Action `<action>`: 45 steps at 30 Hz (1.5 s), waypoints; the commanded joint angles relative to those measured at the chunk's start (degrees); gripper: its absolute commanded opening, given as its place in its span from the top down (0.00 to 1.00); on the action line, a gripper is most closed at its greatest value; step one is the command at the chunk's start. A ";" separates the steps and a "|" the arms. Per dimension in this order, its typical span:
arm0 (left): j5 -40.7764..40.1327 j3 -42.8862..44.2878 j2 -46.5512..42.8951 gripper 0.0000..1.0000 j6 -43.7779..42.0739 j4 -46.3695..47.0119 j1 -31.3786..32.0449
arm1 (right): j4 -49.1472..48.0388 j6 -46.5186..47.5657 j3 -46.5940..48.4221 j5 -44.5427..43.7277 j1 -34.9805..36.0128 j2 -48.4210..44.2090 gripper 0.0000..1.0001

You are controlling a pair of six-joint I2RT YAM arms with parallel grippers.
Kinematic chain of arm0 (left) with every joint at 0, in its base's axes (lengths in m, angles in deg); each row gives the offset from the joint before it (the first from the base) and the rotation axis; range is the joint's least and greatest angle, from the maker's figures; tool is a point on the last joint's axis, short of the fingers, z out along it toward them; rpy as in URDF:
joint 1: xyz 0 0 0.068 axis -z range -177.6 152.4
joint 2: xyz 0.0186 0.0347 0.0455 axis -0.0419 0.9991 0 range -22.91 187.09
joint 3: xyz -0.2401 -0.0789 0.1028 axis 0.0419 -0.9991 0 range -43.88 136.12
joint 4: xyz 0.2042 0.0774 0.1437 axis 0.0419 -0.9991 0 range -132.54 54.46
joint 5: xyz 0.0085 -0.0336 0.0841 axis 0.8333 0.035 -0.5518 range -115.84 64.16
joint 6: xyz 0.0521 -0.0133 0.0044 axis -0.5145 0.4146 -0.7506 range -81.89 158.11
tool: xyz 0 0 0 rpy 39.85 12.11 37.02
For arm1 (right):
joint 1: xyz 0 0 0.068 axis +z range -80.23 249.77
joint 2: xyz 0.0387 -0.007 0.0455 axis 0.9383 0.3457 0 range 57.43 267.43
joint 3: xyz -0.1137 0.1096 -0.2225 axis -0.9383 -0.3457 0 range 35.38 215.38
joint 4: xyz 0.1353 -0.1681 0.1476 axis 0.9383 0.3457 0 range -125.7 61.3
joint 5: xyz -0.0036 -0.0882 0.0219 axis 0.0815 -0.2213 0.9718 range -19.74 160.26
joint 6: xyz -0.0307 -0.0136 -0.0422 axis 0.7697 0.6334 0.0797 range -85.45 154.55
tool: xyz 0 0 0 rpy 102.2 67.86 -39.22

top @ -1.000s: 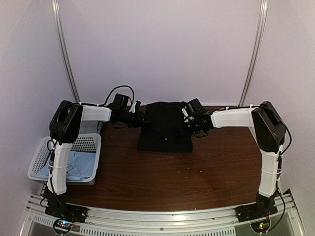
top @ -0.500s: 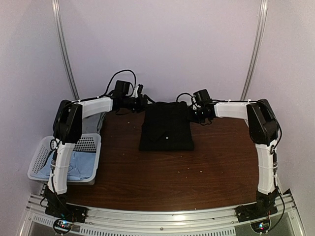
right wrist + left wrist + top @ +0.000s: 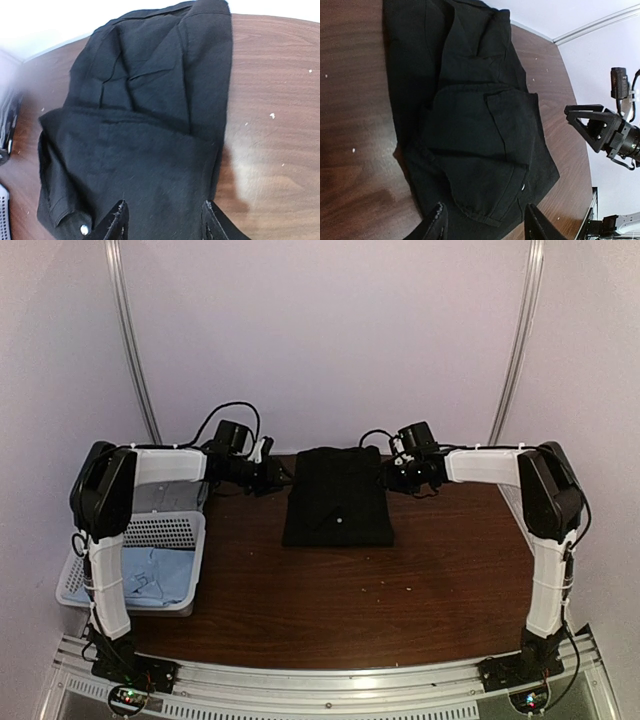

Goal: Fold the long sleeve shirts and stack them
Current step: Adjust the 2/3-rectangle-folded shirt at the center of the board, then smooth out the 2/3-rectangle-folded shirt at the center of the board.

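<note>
The large black long sleeve shirt (image 3: 338, 498) lies folded flat at the back middle of the table. It fills the left wrist view (image 3: 470, 115), where its tiny white mark (image 3: 522, 186) shows, and the right wrist view (image 3: 150, 125). My left gripper (image 3: 270, 473) is open and empty just left of the shirt's far left corner; its jaws (image 3: 485, 227) stand wide above the cloth. My right gripper (image 3: 392, 473) is open and empty at the far right corner (image 3: 164, 225). A light blue shirt (image 3: 150, 575) lies in the basket. A greyish cloth (image 3: 185, 496) shows behind it.
A white lattice basket (image 3: 172, 532) stands at the left edge of the table, below the left arm. Bare brown table (image 3: 340, 600) lies in front of the black shirt. The right gripper's fingers (image 3: 592, 127) show in the left wrist view beyond the shirt.
Both grippers carried the raised black cloth towards the back and let it go; the shirt now lies flat. The left gripper has drawn back to the left; the right gripper stays at the corner.
</note>
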 commanded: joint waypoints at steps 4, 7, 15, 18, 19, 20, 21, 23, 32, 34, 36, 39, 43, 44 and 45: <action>-1.99 -7.06 -2.20 0.46 0.09 1.26 4.91 | -2.40 0.42 -6.10 1.77 2.34 -7.28 0.49; -2.27 -8.37 -1.49 0.46 3.01 2.83 6.82 | -3.13 -0.13 -8.33 2.12 2.71 -9.36 0.49; -3.93 -8.23 2.27 0.46 9.63 6.87 10.05 | -3.68 -1.03 -11.08 2.84 3.06 -11.91 0.49; -5.56 -8.08 2.48 0.46 11.52 7.25 10.29 | -3.77 -1.13 -11.78 2.85 3.10 -12.72 0.49; -6.25 -8.07 2.25 0.46 11.87 7.22 10.29 | -3.75 -1.13 -11.97 2.74 3.14 -12.97 0.49; -7.12 -8.23 1.90 0.46 12.22 7.21 10.36 | -3.70 -1.09 -12.21 2.77 3.15 -13.19 0.49; -7.80 -8.48 1.53 0.46 12.43 7.24 10.38 | -3.79 -1.13 -12.46 2.71 3.16 -13.46 0.49; -8.48 -8.52 1.41 0.46 12.74 7.35 10.38 | -4.02 -1.30 -13.08 2.68 3.15 -13.94 0.49; -8.70 -5.53 5.02 0.49 14.18 10.27 10.38 | -4.47 -1.92 -13.61 3.34 3.24 -15.06 0.49; -8.91 -4.41 6.10 0.54 14.40 11.39 10.38 | -4.39 -1.92 -13.78 3.18 3.23 -15.50 0.49; -9.15 -3.08 7.06 0.60 14.47 12.42 10.38 | -4.39 -1.92 -14.00 3.01 3.19 -15.82 0.49; -9.43 -0.84 8.66 0.72 14.42 14.60 10.38 | -4.16 -1.93 -14.14 2.98 3.24 -16.04 0.49; -10.08 4.03 11.33 0.75 13.72 18.65 10.30 | -3.97 -1.92 -14.34 2.74 3.23 -16.31 0.49; -10.15 6.16 12.52 0.75 13.28 18.79 10.22 | -3.90 -1.86 -14.34 2.85 3.24 -16.36 0.49; -10.12 8.31 13.75 0.75 12.72 18.82 10.14 | -3.81 -1.80 -14.26 2.86 3.28 -16.40 0.49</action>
